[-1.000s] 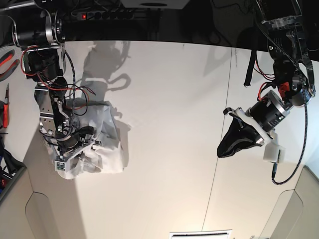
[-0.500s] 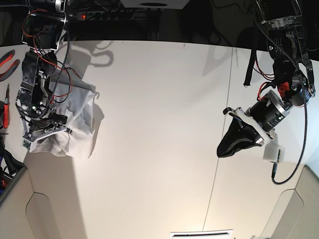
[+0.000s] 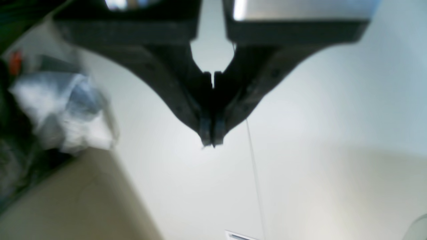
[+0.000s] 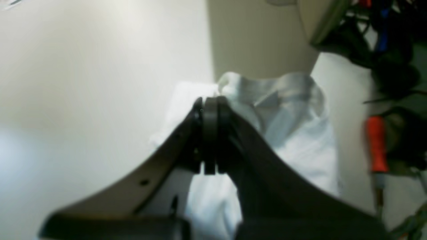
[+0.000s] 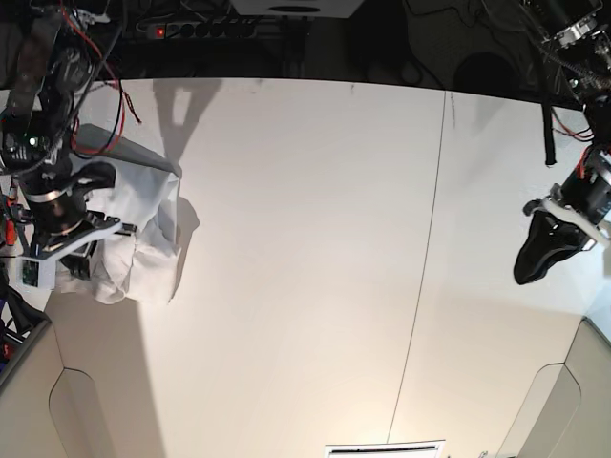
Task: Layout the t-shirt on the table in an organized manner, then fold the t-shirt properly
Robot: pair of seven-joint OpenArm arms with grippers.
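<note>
The right gripper (image 4: 209, 136) is shut and empty above the t-shirt (image 5: 143, 248), cloth bunched beneath it. The left gripper (image 3: 209, 141), pressed together, hangs empty above the table (image 5: 305, 239).

Both wrist views are soft and blurred; the base view bends at its edges, with arm shadows across the wide off-white worktop (image 5: 305, 239).

1 t-shirt (image 5: 143, 243), 1 table (image 5: 315, 239), 2 pincers: left (image 5: 525, 272), right (image 4: 209, 101).
</note>
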